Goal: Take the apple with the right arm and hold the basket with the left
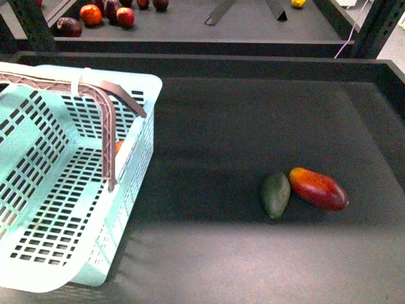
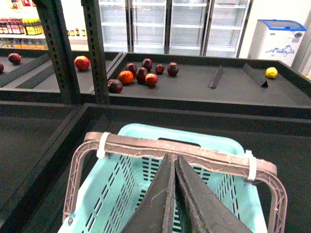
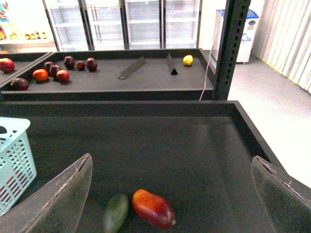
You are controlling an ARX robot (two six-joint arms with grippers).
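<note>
In the front view, the basket [image 1: 69, 183] is seen at the left of the dark matte counter [image 1: 253, 126], a light teal plastic shell with slotted walls and floor and rounded corners. Its two brown curved handles [image 1: 111, 120] are laid together and bound by a white band [image 1: 77, 84]. A small orange-red patch [image 1: 118, 147] is glimpsed through the slots behind the handles; whether it is the apple cannot be told. Well apart to the right, a dark green oval fruit [image 1: 276, 194] and an elongated red-orange mango [image 1: 318, 188] are lying just beside each other. Neither arm is shown here.

In the left wrist view, the left tool [image 2: 174, 194] is seen with its two dark, tapered fingers pressed together, nothing between them, just above the basket [image 2: 121, 194] and the ribbed handles [image 2: 180, 153]. Round red and dark fruits [image 2: 141, 75] are scattered on a farther shelf, along with a yellow one [image 2: 271, 73].

In the right wrist view, the right tool [image 3: 170, 194] is spread wide, its grey, worn fingers [image 3: 63, 194] at either edge, empty above the mango [image 3: 153, 208] and green fruit [image 3: 115, 212]. The basket's corner [image 3: 14, 160] is visible beside them.
</note>
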